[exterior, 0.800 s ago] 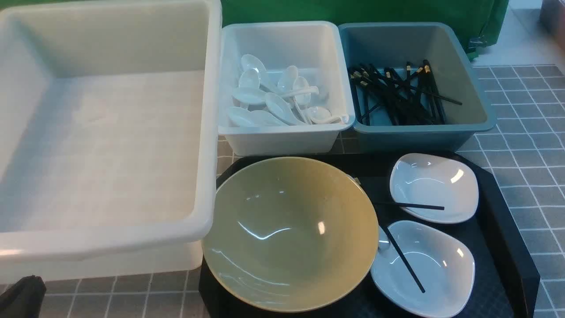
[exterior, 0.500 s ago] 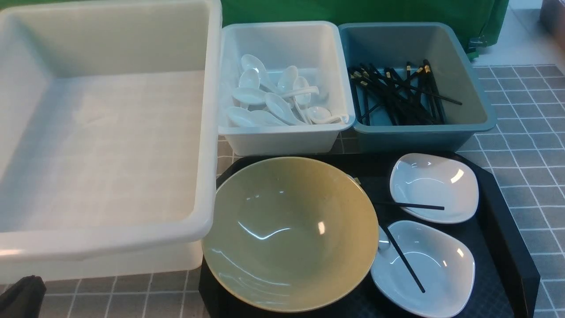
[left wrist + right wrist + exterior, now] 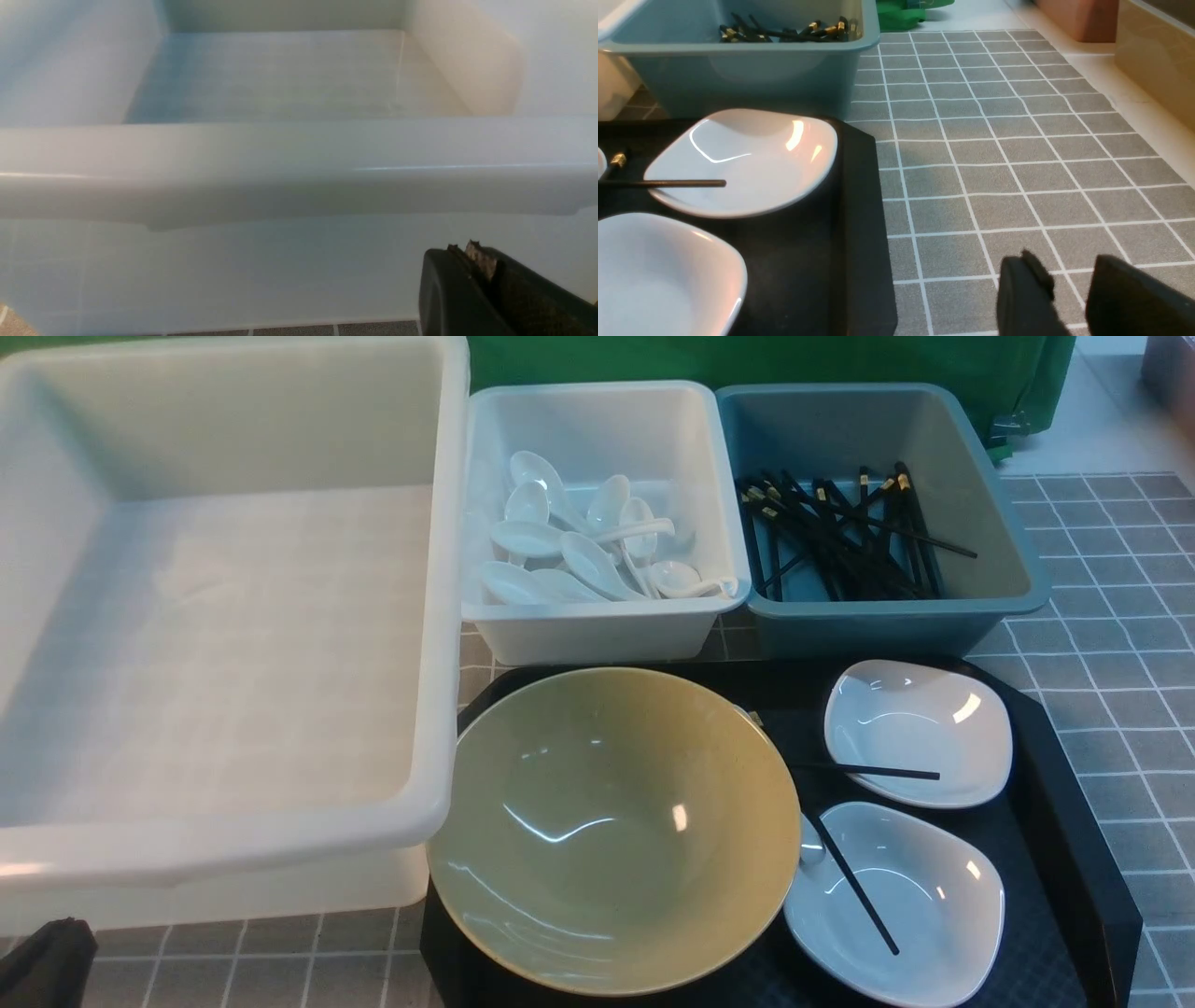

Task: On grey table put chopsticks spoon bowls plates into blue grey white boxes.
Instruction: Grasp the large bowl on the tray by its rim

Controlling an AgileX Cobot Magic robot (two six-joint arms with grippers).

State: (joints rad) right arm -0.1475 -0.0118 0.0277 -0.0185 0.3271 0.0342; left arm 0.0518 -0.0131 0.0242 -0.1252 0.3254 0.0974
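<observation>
A wide yellow-olive bowl point(image 3: 611, 826) sits on the black tray point(image 3: 1074, 859). Two white plates point(image 3: 920, 714) point(image 3: 924, 905) lie to its right. One black chopstick point(image 3: 878, 771) rests across the far plate and another point(image 3: 854, 887) across the near one. The big translucent tub point(image 3: 439, 616) holds nothing. The white box point(image 3: 597, 635) holds several spoons point(image 3: 579, 546). The blue-grey box point(image 3: 878, 630) holds several chopsticks. My left gripper point(image 3: 462, 246) is shut and empty, low before the tub's near wall. My right gripper point(image 3: 1064, 261) is open and empty above the grey table point(image 3: 994, 140), right of the tray.
A small white piece point(image 3: 810, 847) peeks out between the bowl's rim and the near plate; I cannot tell what it is. Green cloth point(image 3: 747, 359) hangs behind the boxes. The table's far right edge meets a pale floor strip point(image 3: 1134, 102).
</observation>
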